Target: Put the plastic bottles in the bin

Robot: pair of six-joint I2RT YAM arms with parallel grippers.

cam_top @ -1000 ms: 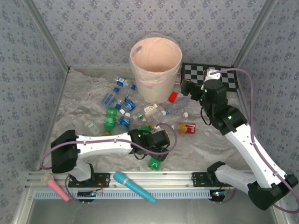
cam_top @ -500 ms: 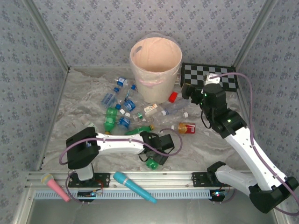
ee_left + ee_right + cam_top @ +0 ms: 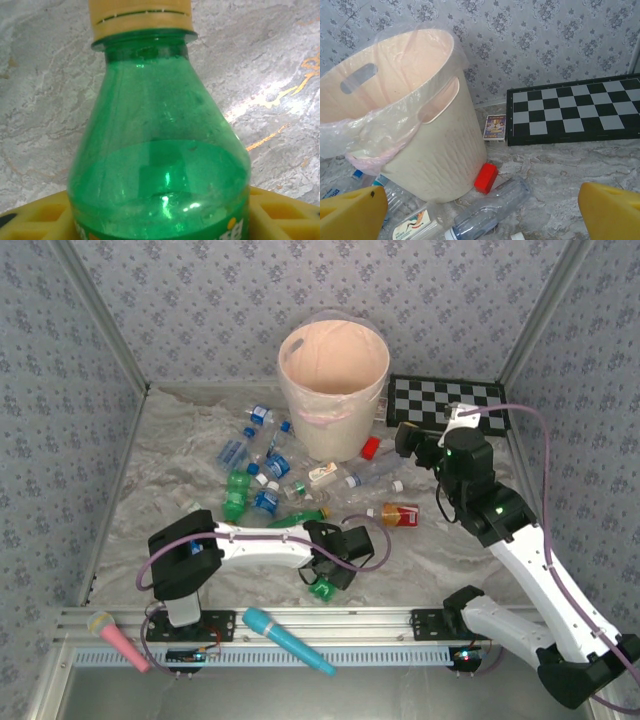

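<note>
A: Reading left gripper (image 3: 157, 216): 2 yellow pads (image 3: 30, 222) flank the green bottle (image 3: 160, 150) below its shoulder. Whether they press on it yet, cannot tell. Right gripper (image 3: 404, 438) gapes wide, holding nothing.

B: Bottle lies near the table's (image 3: 180, 450) front edge, well apart from the bin (image 3: 340, 425). Suggest: squeeze gently, since thin plastic likely buckles, and lift clear before swinging binward.

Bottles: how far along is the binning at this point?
Done: no bottle visible in the bin yet. In hand: the left gripper sits around a green bottle, not lifted. Left: the scattered bottles beside the bin; the right gripper is open and empty.
</note>
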